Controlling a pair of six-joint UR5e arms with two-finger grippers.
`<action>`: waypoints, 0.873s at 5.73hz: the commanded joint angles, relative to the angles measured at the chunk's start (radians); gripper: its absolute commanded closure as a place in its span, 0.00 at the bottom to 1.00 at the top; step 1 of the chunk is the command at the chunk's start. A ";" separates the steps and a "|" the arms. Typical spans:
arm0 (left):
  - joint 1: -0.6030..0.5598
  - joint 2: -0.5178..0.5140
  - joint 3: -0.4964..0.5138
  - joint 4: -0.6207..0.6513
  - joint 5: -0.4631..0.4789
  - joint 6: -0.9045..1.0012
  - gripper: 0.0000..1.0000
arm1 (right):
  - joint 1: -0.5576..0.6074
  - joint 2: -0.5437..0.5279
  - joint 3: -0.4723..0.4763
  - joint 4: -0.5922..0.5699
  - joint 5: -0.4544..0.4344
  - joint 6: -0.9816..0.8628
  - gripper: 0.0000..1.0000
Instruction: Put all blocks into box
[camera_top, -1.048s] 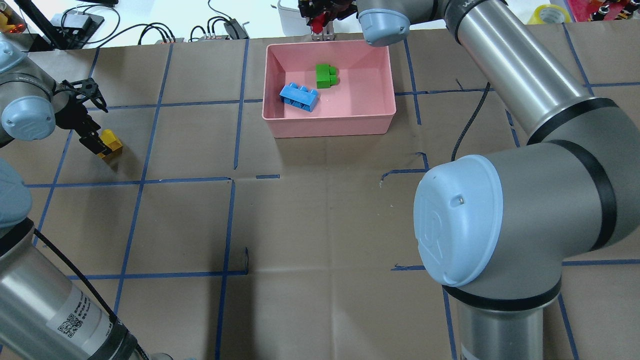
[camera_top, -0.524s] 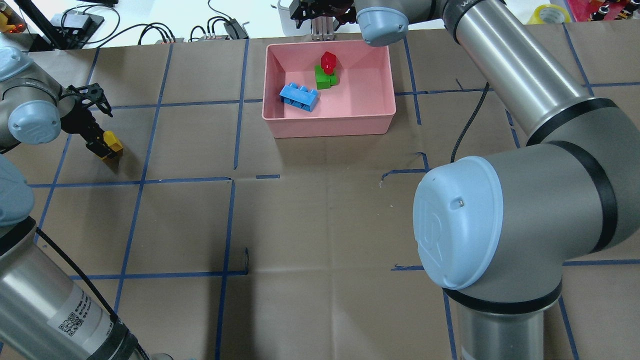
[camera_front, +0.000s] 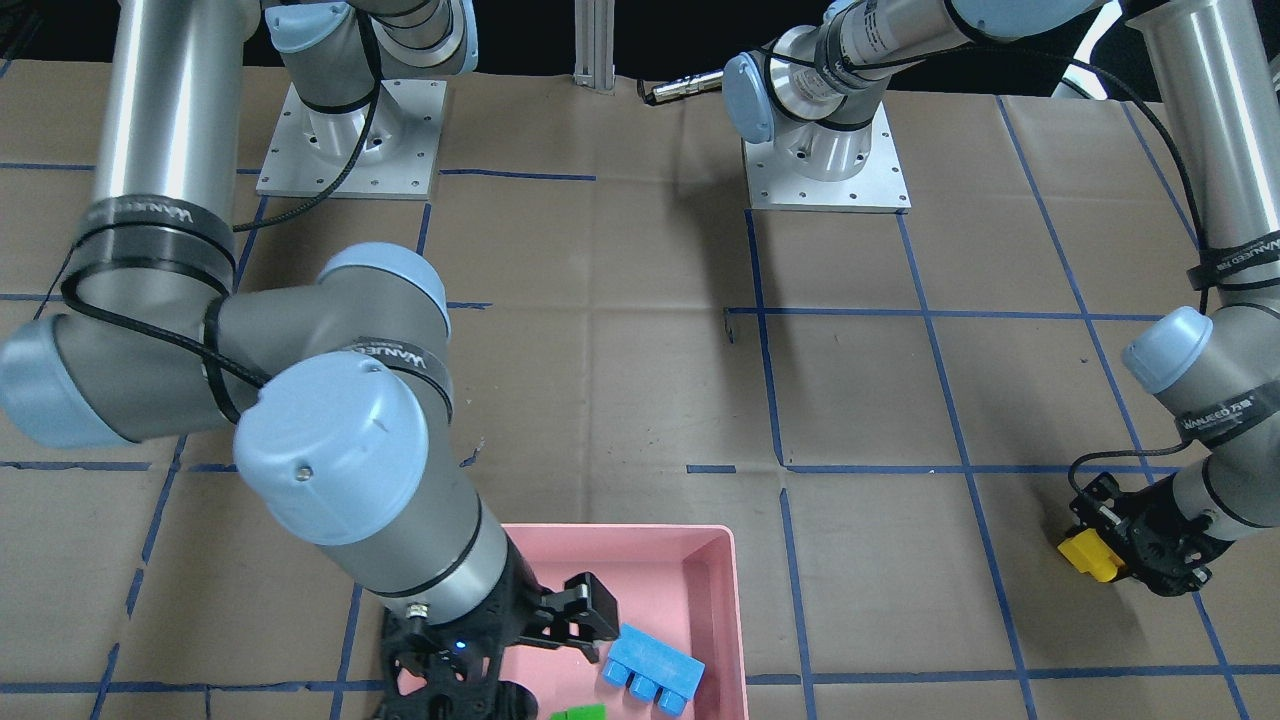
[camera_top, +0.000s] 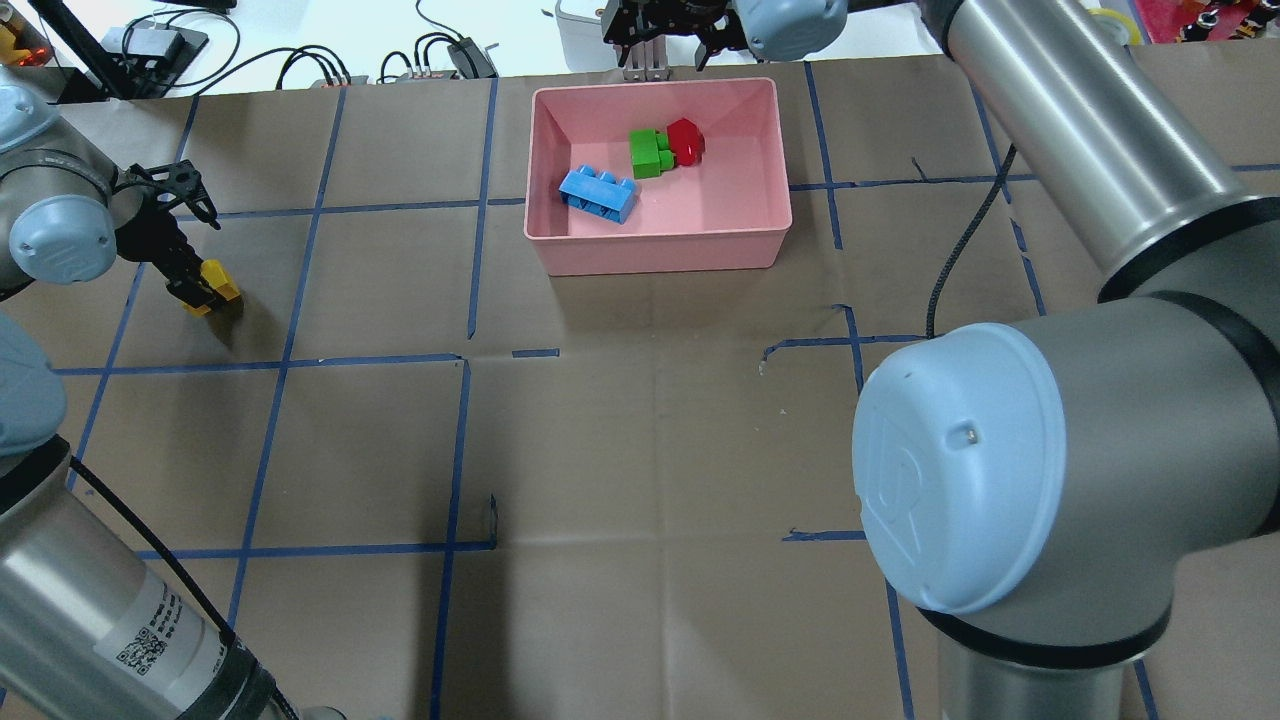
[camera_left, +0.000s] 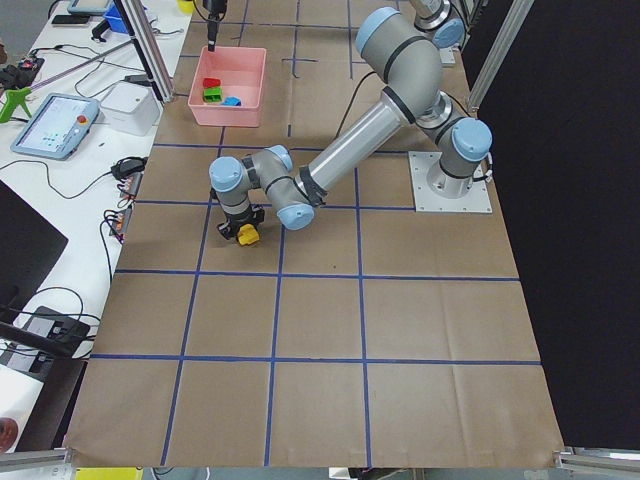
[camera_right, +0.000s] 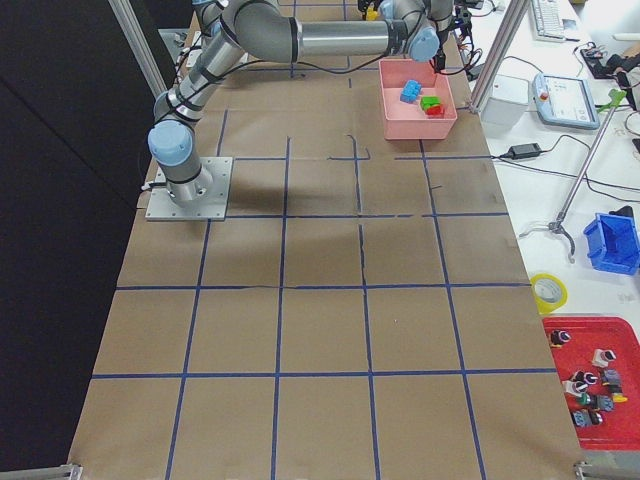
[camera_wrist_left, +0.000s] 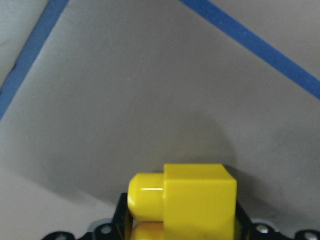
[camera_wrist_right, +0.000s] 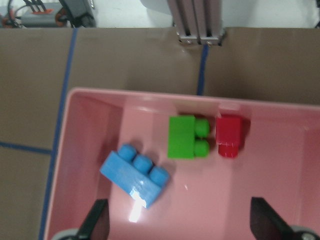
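Observation:
The pink box (camera_top: 660, 250) stands at the far middle of the table. Inside lie the blue three-stud block (camera_top: 598, 194), the green block (camera_top: 649, 153) and the small red block (camera_top: 686, 141), which touches the green one. My right gripper (camera_top: 665, 22) hangs open and empty over the box's far rim; the right wrist view shows its fingers (camera_wrist_right: 100, 222) wide apart above the blocks. My left gripper (camera_top: 195, 288) is shut on the yellow block (camera_top: 216, 291) at the table's left, low over the paper. The yellow block (camera_wrist_left: 192, 200) sits between the fingers in the left wrist view.
An aluminium post (camera_top: 645, 65) stands just behind the box. Cables and adapters (camera_top: 450, 55) lie beyond the far edge. A yellow tape roll (camera_top: 1100, 25) sits at the back right. Blue tape lines grid the brown paper.
The right gripper opened and let the red block fall into the box, where it came to rest beside the green one. The left gripper closed on the yellow block.

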 joint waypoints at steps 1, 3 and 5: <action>-0.001 0.033 0.053 -0.002 0.035 -0.045 1.00 | -0.077 -0.167 0.001 0.372 -0.140 -0.133 0.01; -0.043 0.116 0.147 -0.075 0.018 -0.248 1.00 | -0.101 -0.405 0.168 0.584 -0.177 -0.132 0.11; -0.140 0.136 0.205 -0.156 -0.063 -0.610 1.00 | -0.102 -0.641 0.604 0.240 -0.180 -0.135 0.00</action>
